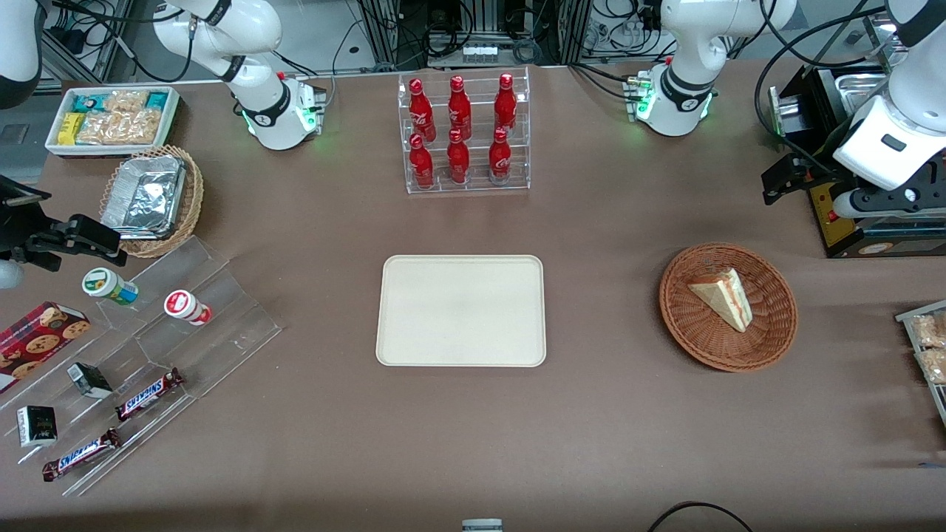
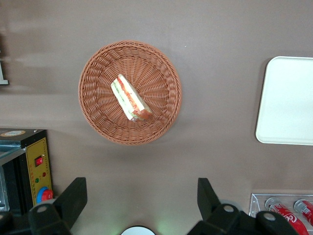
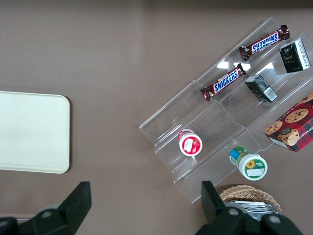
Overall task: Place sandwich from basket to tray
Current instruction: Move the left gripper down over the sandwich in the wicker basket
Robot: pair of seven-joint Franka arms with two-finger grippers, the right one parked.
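The tray [image 1: 460,310] lies bare on the brown counter [image 1: 606,428]. Toward the working arm's end, level with it, the sandwich [image 1: 723,297] rests in the basket [image 1: 768,336]. Farther from the camera stands a rack of red bottles [image 1: 464,133]. The tool [image 2: 139,193] hangs above the counter near the basket, its fingers [image 2: 72,198] spread apart, touching nothing.

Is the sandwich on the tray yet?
No, the sandwich lies in the basket, the tray holds nothing, and the open tool hangs above the table beside the basket.
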